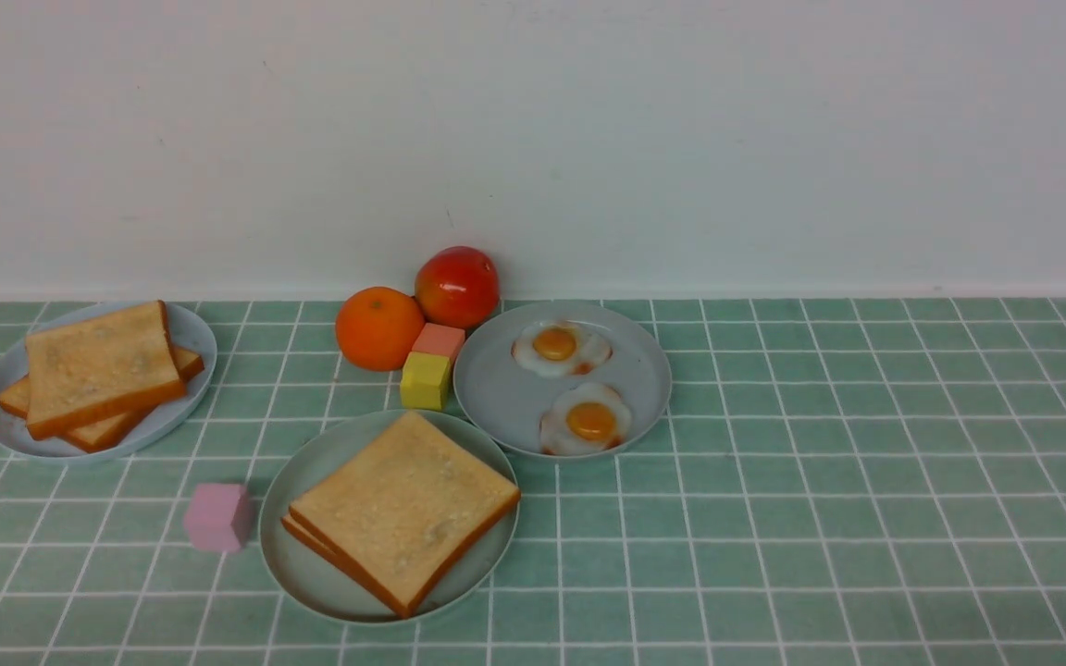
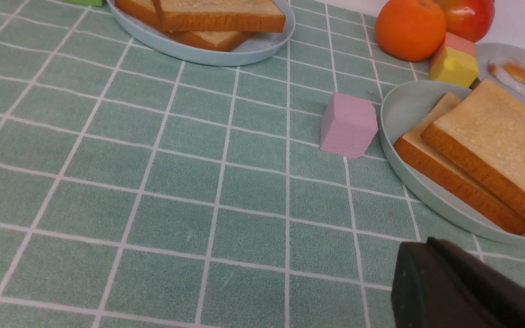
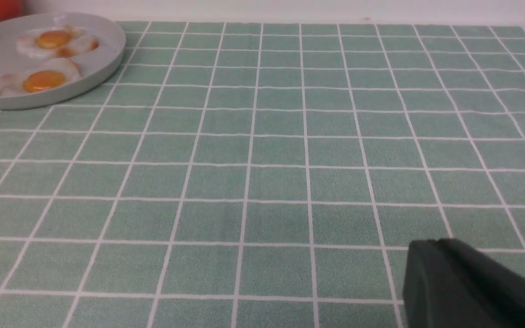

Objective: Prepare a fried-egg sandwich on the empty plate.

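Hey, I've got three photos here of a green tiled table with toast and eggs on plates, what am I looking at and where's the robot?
This is a two-armed robot seen through its own cameras. One picture looks forward from between the arms; the other two come from a camera on each wrist. The arms stay out of the front view; the dark shape at each wrist picture's edge is part of that arm's end effector, the left end effector and the right end effector. Neither holds anything. On the tablecloth: a mint plate carrying two stacked toast slices, a grey-blue plate with two fried eggs, another plate of spare toast, an orange, a tomato, and coloured blocks.
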